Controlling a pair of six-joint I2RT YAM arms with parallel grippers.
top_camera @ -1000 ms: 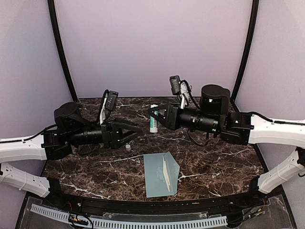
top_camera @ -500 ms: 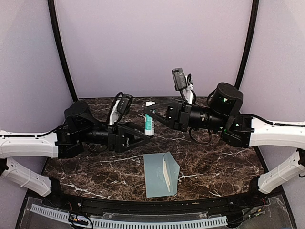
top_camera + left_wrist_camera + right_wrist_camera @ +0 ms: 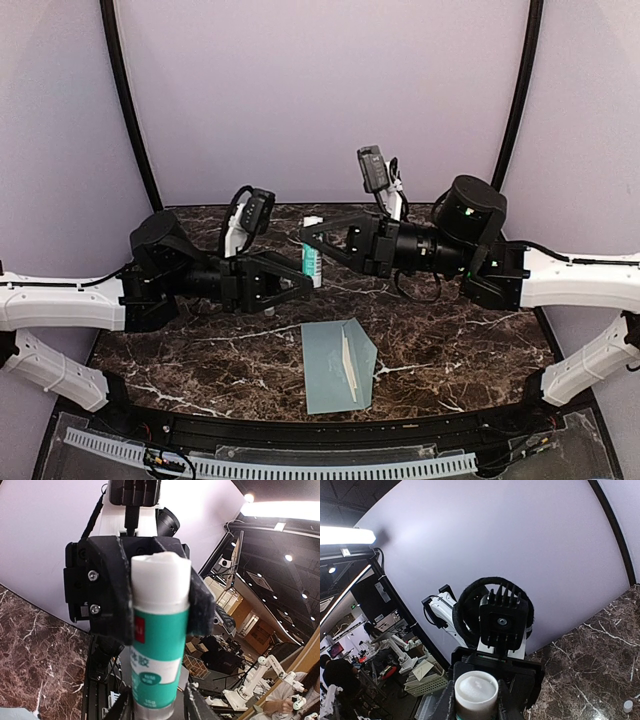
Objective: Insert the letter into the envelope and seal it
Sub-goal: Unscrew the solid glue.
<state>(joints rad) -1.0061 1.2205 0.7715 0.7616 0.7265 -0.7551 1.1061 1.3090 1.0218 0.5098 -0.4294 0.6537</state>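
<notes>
The envelope (image 3: 330, 368) lies flat near the table's front edge, pale grey-teal. Its pointed flap (image 3: 366, 358) is open to the right and a thin white strip (image 3: 348, 366) shows inside. The letter shows only as this strip. A white-and-green glue stick (image 3: 311, 262) hangs upright above the table's back, uncapped. My right gripper (image 3: 309, 240) is shut on its upper part (image 3: 476, 692). My left gripper (image 3: 157, 706) reaches in from the left, its fingers (image 3: 196, 702) standing close on either side of the stick's base (image 3: 152, 700), with a slim gap on one side.
A small white cap (image 3: 627, 706) lies on the dark marble table (image 3: 460, 340). Both arms meet in mid-air over the table's back half, above and behind the envelope. Curved black posts and lilac walls close in the back and sides.
Both arms have risen and come together. My left gripper moved right to the glue stick, and its fingers have narrowed around the base. The right gripper still holds the stick. The envelope has not moved.
</notes>
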